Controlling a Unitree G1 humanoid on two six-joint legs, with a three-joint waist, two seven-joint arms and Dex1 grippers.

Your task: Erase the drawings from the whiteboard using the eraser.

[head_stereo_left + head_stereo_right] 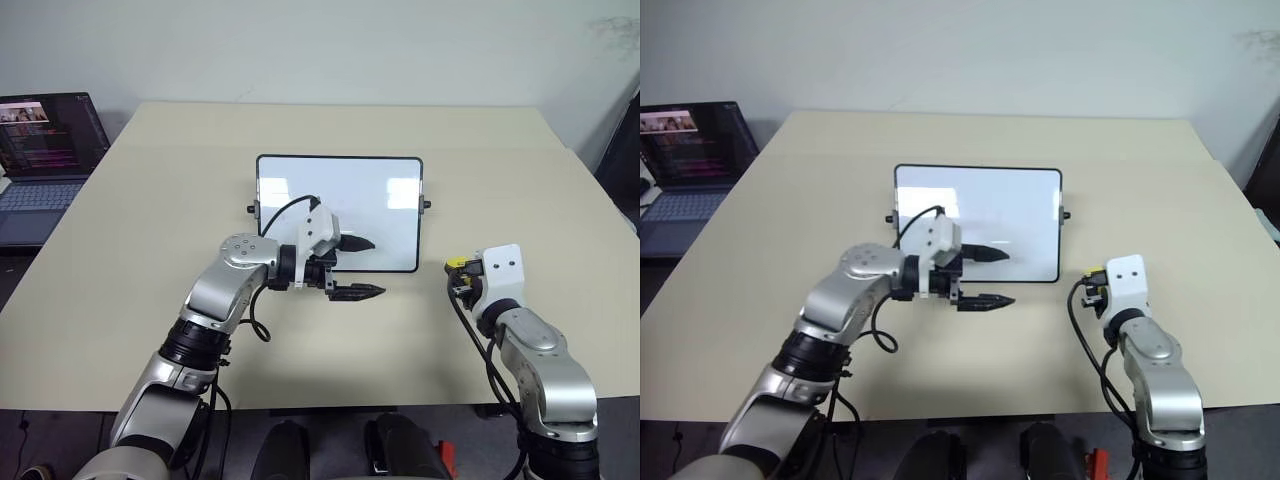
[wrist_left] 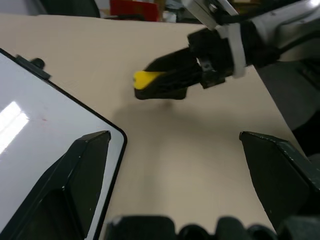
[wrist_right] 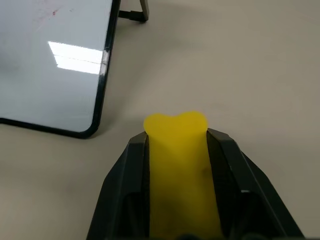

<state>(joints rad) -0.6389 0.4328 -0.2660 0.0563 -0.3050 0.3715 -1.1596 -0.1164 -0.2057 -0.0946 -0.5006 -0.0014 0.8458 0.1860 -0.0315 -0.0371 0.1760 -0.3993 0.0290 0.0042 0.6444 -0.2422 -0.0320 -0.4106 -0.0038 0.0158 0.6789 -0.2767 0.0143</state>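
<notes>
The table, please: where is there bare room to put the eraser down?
The table is bare right of the whiteboard, ahead of the right gripper holding the eraser. It is crowded where the left gripper straddles the board's near edge.

A: Even, bright indoor light; the glossy white black-framed board (image 3: 50, 65) carries a rectangular glare patch, so lamps sit overhead.

B: Shadows are soft. A faint one lies on the beige matte tabletop (image 2: 190, 150) under the small yellow block (image 2: 146, 79).

A: Close up, the black fingers (image 2: 75, 185) blur, out of focus. Head views stay sharp.
</notes>
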